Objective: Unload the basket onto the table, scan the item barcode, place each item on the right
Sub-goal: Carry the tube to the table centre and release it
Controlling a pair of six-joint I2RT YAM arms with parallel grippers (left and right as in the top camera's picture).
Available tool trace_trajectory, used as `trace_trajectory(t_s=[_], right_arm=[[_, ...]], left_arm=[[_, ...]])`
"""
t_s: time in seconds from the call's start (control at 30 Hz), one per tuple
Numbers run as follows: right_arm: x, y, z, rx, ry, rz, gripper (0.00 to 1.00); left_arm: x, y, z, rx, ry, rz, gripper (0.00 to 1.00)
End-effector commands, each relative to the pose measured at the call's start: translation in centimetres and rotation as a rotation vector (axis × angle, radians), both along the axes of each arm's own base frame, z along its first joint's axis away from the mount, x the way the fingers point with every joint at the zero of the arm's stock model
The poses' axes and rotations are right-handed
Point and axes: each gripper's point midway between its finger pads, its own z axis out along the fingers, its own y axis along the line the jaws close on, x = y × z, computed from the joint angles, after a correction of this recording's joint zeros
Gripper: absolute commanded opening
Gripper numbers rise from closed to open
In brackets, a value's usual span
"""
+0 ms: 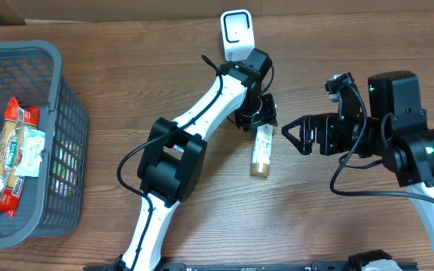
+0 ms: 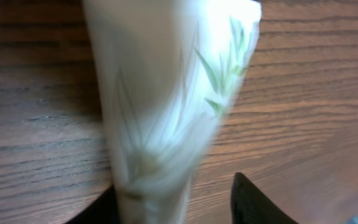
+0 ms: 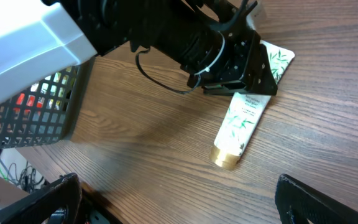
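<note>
The item, a white tube (image 1: 263, 147) with a green leaf print and a gold cap, lies on the wooden table with its cap pointing toward the front. My left gripper (image 1: 257, 114) stands over the tube's flat end. In the left wrist view the tube (image 2: 166, 93) fills the frame, blurred; it rests against one finger, and the other finger (image 2: 253, 202) stands apart from it, so the jaws are open. A white scanner (image 1: 236, 34) stands at the back, just behind the left arm. My right gripper (image 1: 294, 135) is wide open to the right of the tube and holds nothing.
A grey plastic basket (image 1: 59, 98) stands at the left edge with snack packs (image 1: 13, 150) inside. The right wrist view shows the tube (image 3: 244, 121) under the left gripper (image 3: 247, 68) and the basket (image 3: 36, 106) beyond it.
</note>
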Motion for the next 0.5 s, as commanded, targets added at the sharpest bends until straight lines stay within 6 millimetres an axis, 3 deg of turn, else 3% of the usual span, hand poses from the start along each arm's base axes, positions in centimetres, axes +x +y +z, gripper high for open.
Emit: trace_trajectory(t_s=[0.0, 0.1, 0.23, 0.37, 0.47], right_arm=[[0.4, 0.1, 0.4, -0.002, -0.012, -0.001, 1.0], [0.5, 0.1, 0.4, -0.002, -0.011, 0.0, 1.0], [0.5, 0.1, 0.4, -0.002, -0.011, -0.001, 1.0], [0.5, 0.1, 0.4, -0.002, -0.014, 0.0, 1.0], [0.6, 0.1, 0.5, -0.001, -0.018, -0.001, 1.0]], left_arm=[[-0.3, -0.3, 1.3, -0.051, 0.002, -0.049, 0.5], [0.2, 1.1, 3.3, -0.048, -0.014, -0.069, 0.52], [1.9, 4.2, 9.1, -0.044, -0.103, -0.066, 0.52], [3.1, 8.4, 17.9, -0.043, -0.278, -0.046, 0.57], [2.2, 13.5, 24.6, 0.015, -0.41, 0.01, 0.63]])
